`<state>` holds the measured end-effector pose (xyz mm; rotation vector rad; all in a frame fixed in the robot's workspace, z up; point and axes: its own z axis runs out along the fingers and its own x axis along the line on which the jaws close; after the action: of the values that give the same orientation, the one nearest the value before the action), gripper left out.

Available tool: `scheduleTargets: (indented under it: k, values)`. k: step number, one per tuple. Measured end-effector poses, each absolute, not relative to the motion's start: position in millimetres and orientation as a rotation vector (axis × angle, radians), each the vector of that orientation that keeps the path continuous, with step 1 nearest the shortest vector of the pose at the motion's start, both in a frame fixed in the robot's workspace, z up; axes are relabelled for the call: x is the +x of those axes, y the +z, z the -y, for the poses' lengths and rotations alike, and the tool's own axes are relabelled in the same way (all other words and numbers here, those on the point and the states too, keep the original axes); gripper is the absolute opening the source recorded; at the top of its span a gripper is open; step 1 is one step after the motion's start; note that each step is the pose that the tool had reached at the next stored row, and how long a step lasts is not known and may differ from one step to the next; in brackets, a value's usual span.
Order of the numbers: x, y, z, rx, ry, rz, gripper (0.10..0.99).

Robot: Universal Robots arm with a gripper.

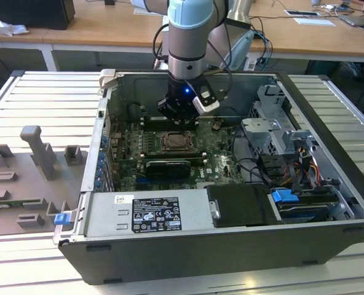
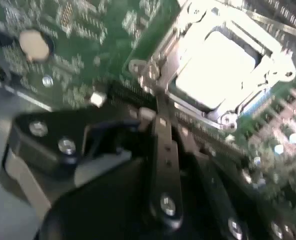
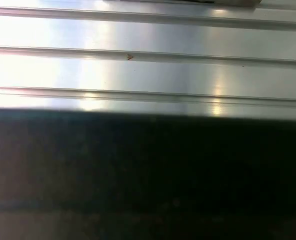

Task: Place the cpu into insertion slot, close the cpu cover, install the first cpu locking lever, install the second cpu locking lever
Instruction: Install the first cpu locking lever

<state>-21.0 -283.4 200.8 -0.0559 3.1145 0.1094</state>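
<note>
In the second wrist view the cpu [image 2: 215, 67] lies in the insertion slot, its bright silvery top showing through the window of the cpu cover [image 2: 270, 47]. The cover rests flat over it. Thin metal lever ends [image 2: 287, 75] curl at the socket's corners; whether they are latched is unclear. My gripper [image 2: 160, 107] reaches down to the green board just beside one socket corner. In the exterior view the gripper [image 1: 178, 120] hangs inside the open computer case, just behind the insertion slot [image 1: 177, 142].
The case walls [image 1: 102, 141] surround the motherboard. A long black card [image 1: 166, 166] lies in front of the socket, with a power supply [image 1: 145, 212] at the case front and drive cages and cables [image 1: 280, 147] to the exterior view's right. Grey fixtures [image 1: 37, 153] stand on the ribbed table [image 3: 148, 70].
</note>
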Motion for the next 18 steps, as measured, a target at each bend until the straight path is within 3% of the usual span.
scheduleTargets:
  k: [18]
  values:
    - [-21.0, 214.9, 288.9, -0.056, 0.110, -3.114, 0.106]
